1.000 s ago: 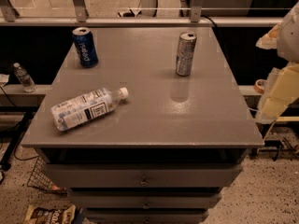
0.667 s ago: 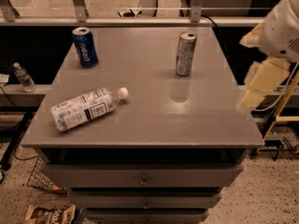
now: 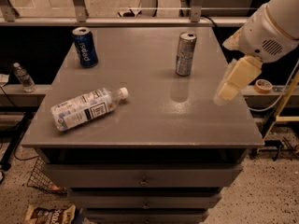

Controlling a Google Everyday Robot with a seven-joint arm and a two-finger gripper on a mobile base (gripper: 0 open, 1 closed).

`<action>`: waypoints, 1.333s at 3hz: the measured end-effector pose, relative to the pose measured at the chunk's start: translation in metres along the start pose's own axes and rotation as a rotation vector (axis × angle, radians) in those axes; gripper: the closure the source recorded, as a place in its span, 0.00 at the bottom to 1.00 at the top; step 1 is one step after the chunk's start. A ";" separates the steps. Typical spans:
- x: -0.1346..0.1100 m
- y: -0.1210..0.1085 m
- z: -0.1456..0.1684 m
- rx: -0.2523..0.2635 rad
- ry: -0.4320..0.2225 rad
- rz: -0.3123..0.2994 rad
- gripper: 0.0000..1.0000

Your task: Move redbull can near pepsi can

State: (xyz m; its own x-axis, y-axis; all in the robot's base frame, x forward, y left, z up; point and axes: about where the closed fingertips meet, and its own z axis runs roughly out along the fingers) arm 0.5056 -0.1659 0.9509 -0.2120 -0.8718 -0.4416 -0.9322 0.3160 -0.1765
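Grey metal drawers [image 3: 140, 178] stand at the front, with a snack bag [image 3: 44, 214] and a wire basket [image 3: 39, 181] on the speckled floor by the bottom left corner. On top is a flat grey table top [image 3: 154, 125]. Closest on it is a clear plastic bottle [image 3: 86, 108], lying on its side near the left, with its white cap pointing to the middle. Over the right edge of the table hangs the robot's gripper [image 3: 228, 88], a cream-colored piece at the end of a fat white arm [image 3: 268, 29] that comes in from the top right. It is up in the air and holds nothing, and I cannot tell if it is open or closed. The redbull can [image 3: 185, 53] stands straight up farther back, a bit right of the middle. From the gripper, the can is to the left and farther away, with bare table between them. So the gripper would need to go left and back, and meet the tall can from the side. The pepsi can [image 3: 85, 47] also stands up, at the back left, well apart from the redbull can. Behind the table runs a metal rail [image 3: 140, 21].
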 end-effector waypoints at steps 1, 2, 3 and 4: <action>0.010 -0.019 0.004 0.047 -0.021 0.064 0.00; 0.031 -0.069 0.011 0.162 -0.096 0.211 0.00; 0.037 -0.100 0.019 0.234 -0.148 0.298 0.00; 0.028 -0.125 0.038 0.261 -0.198 0.345 0.00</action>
State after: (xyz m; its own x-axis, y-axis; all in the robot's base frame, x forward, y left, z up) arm 0.6278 -0.2153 0.9273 -0.4129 -0.6192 -0.6679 -0.7066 0.6805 -0.1941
